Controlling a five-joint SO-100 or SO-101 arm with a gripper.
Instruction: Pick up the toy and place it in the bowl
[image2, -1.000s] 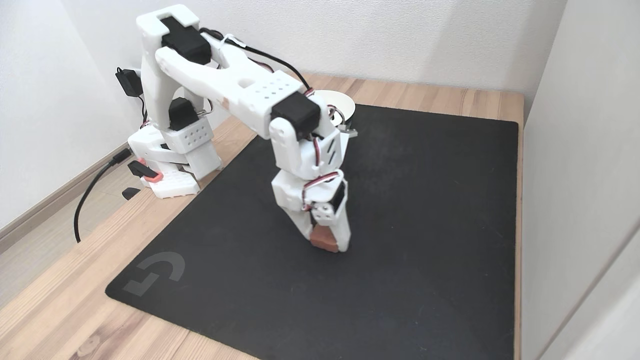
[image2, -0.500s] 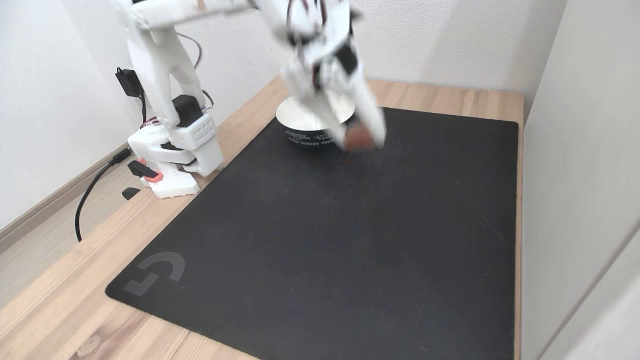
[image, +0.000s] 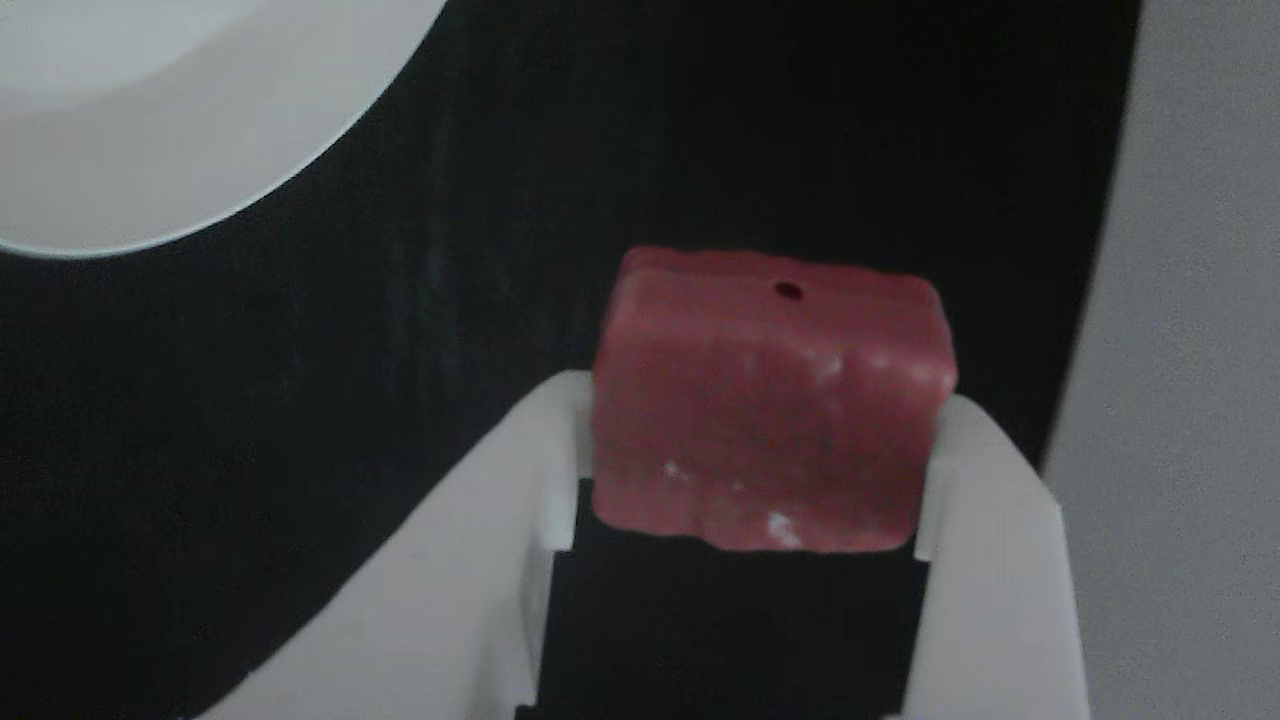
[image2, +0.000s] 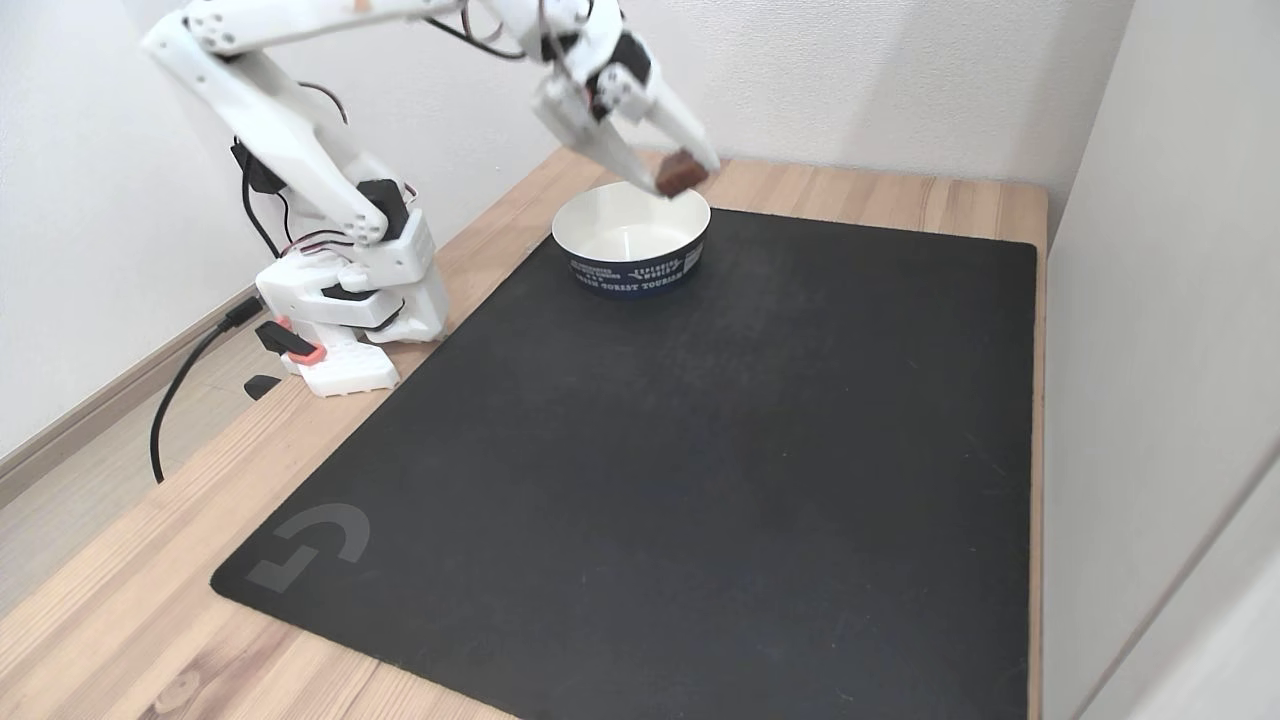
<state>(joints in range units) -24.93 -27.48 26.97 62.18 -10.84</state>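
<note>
We see the gripper up in the air, clamped on the toy, which hangs just above the far right rim of the bowl in the fixed view. In the other view the toy sits squeezed between the two white fingers, its tiny dark hole facing up, and the bowl curves in at top left. The bowl rests on the black mat covering the wooden bench.
</note>
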